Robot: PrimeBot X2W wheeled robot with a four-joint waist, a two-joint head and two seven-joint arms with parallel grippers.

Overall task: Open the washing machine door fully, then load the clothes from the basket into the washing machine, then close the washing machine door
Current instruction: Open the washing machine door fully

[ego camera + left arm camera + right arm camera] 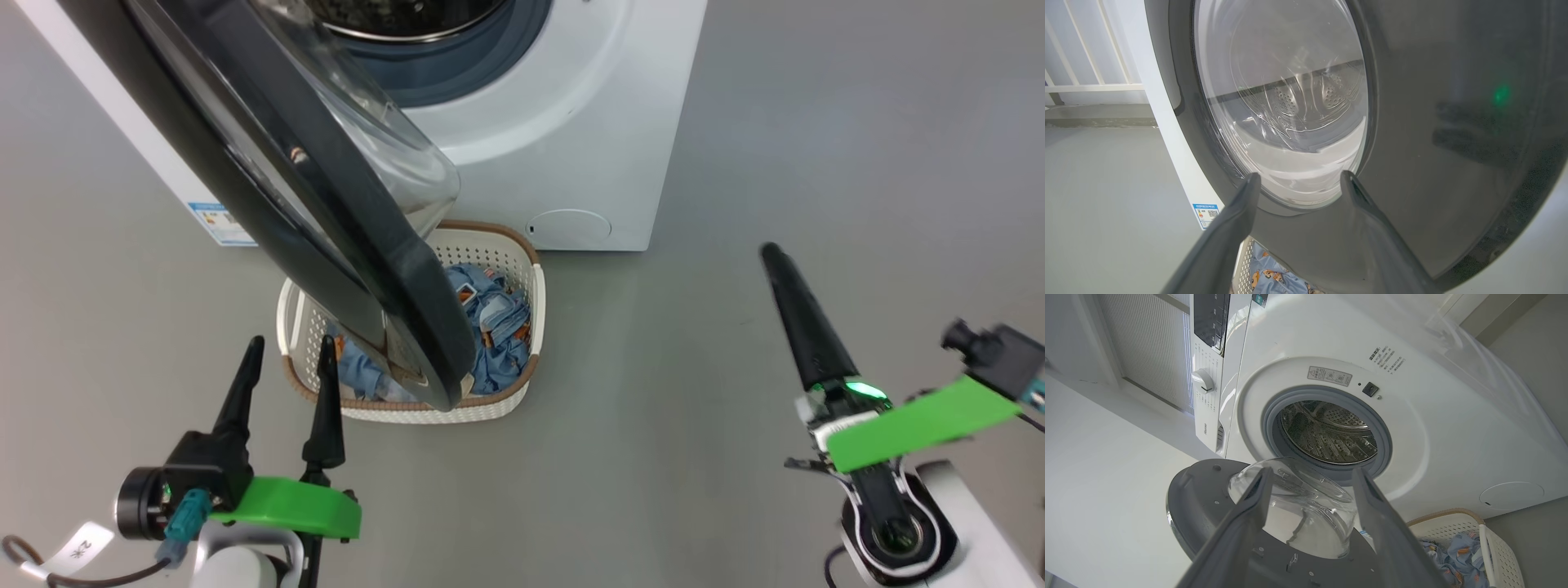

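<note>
As the washing machine door (343,245) stands: half-swung over the basket (535,282); we reckon it needs pushing wider.
Left pincer (291,341): spread, empty.
Right pincer (1312,470): spread, empty.

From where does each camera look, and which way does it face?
Head view: on the head, facing down at door, basket, clothes, washing machine; left hand, right hand show.
Left wrist view: on the left wrist, facing the door's outer side; own fingers show.
Right wrist view: on the right wrist, facing the drum and door's inner side; own fingers show.
Shared: all see door and basket.
</note>
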